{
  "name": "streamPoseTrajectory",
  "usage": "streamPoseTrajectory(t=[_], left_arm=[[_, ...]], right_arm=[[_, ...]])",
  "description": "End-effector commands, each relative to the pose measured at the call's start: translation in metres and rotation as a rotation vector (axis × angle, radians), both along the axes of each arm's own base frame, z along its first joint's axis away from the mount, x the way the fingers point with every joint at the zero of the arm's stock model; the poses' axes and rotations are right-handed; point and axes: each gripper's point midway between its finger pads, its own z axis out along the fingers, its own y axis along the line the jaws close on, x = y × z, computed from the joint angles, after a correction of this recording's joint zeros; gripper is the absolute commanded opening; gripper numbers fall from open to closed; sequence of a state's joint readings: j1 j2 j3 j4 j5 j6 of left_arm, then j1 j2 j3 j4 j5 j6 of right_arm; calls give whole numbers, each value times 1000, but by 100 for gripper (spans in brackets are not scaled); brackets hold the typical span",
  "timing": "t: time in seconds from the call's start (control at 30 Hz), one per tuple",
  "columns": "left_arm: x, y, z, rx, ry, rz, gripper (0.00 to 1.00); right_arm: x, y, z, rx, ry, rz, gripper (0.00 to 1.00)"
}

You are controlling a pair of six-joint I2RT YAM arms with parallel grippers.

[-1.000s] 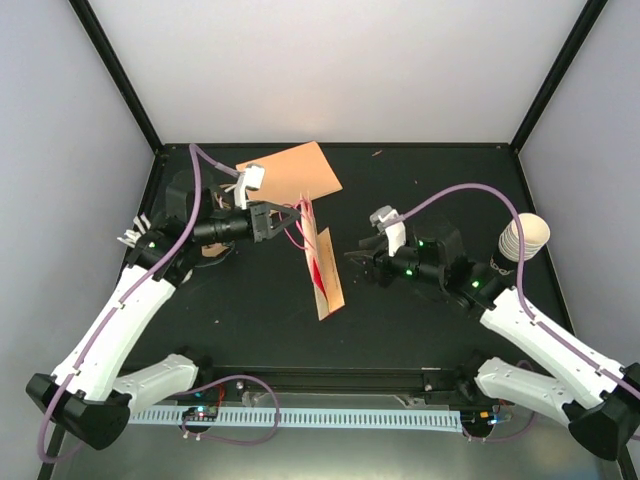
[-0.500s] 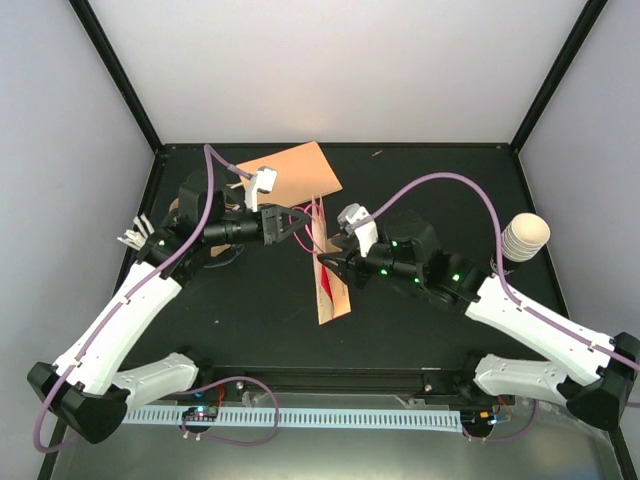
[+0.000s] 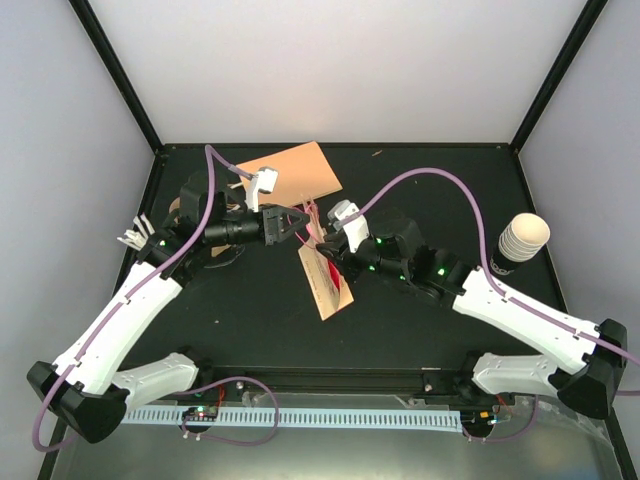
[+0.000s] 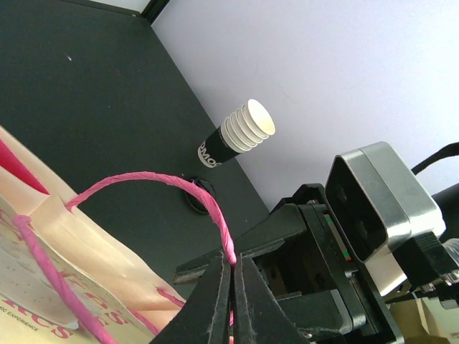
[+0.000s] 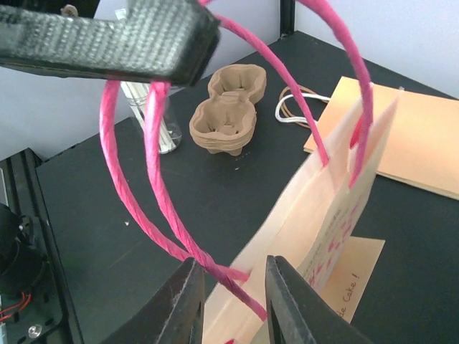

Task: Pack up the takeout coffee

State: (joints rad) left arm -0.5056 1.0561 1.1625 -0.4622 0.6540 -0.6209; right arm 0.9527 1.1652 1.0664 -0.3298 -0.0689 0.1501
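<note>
A stack of cream paper cups with a dark base stands at the table's right edge and also shows in the left wrist view. A tan paper bag (image 3: 325, 285) with pink handles stands mid-table. My left gripper (image 3: 299, 222) is shut on one pink handle (image 4: 154, 179) and holds it up. My right gripper (image 5: 233, 290) is open at the bag's mouth. The other pink handle (image 5: 179, 244) and the edge of the bag (image 5: 337, 208) lie between its jaws, far from the cups.
A flat orange envelope (image 3: 300, 170) lies behind the bag. A brown pulp carrier (image 5: 228, 115) and a glass of white sticks (image 5: 154, 118) stand at the left. A white cord loop (image 5: 294, 107) lies near the envelope.
My right arm has swung left, away from the cups, up to the bag. Its jaws have narrowed around the bag's edge and handle. The left gripper keeps its hold on the handle.
</note>
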Motion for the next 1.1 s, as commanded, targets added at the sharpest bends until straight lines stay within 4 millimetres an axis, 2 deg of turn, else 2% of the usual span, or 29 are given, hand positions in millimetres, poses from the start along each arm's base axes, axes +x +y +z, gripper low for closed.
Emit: streamPoseTrajectory(t=[0.0,0.27,0.37,0.5,0.63,0.7,0.9,0.97,1.07], left_arm=[[0,-3,23,-32,-57,-6,2],[-1,-3,21,-32,-57,-8,2],[-3,-1,22,-29,-65,-9,7],[-9,3,28,-21,-90,-8,26],[-15,14,33,9,-128,26,55],[-19,21,35,35,-145,46,65],[-27,46,38,127,-176,128,86],[-30,56,36,165,-177,170,98],[-27,78,29,231,-179,280,99]], right_arm=[[3,7,21,20,-67,-2,26],[8,6,24,24,-72,-30,2],[8,4,24,30,-70,-38,1],[8,1,21,35,-69,-51,1],[8,-3,17,30,-66,-64,1],[8,-4,17,29,-66,-67,1],[7,-6,14,27,-64,-69,1],[7,-6,13,27,-65,-72,1],[7,-7,11,23,-64,-71,1]])
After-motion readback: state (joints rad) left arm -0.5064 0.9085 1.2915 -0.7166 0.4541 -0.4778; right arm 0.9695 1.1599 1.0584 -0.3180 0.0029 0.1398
